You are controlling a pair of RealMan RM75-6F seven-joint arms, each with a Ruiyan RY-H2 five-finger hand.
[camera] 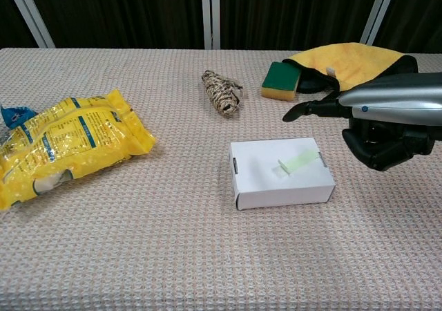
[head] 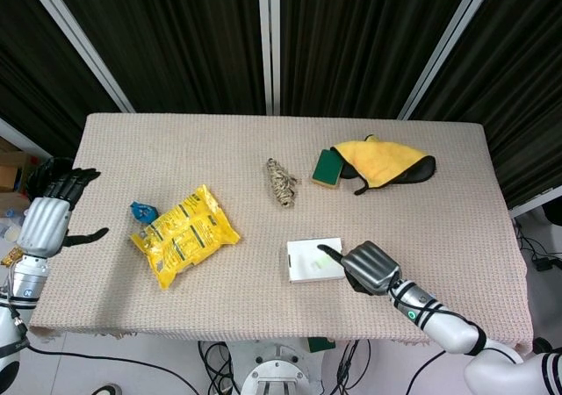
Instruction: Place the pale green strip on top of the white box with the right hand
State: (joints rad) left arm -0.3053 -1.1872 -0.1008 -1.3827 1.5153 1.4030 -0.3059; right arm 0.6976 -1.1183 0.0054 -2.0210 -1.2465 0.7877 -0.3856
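Head view:
- Right hand [head: 371,269]: silver-backed, dark-fingered, just beside the right edge of the box; most fingers curled under, one dark finger stretched out over the box top; nothing held.
- Left hand [head: 48,212]: at the far left table edge, fingers spread apart, empty, well apart from everything.
- Flat white cardboard box [head: 314,260]: lying near the front of the table, lid side up.
- Pale green strip [head: 322,258]: faint here, seen on the box top towards its right side.
- Beige woven tablecloth [head: 219,149]; crinkled yellow snack bag [head: 184,233]; small blue wrapped item [head: 142,211] touching the bag's left end; ball of jute twine [head: 281,183]; green and yellow sponge [head: 327,168] beside a yellow and black cloth [head: 382,162].

Chest view:
- Right hand [camera: 387,123]: to the right of the box, raised off it, curled fingers below, one finger extended leftward above the box's far right corner; no contact with the strip visible.
- Pale green strip [camera: 298,162]: lying flat and slanted on the white box [camera: 280,172] lid, near its right edge; placement judged done.
- Handling, judged: thin, very light, probably flexible; easily nudged off by a passing finger. Best taken by a light pinch at one short end or across the narrow width, not from flat above.
- Box, judged: light, likely to slide if pushed.
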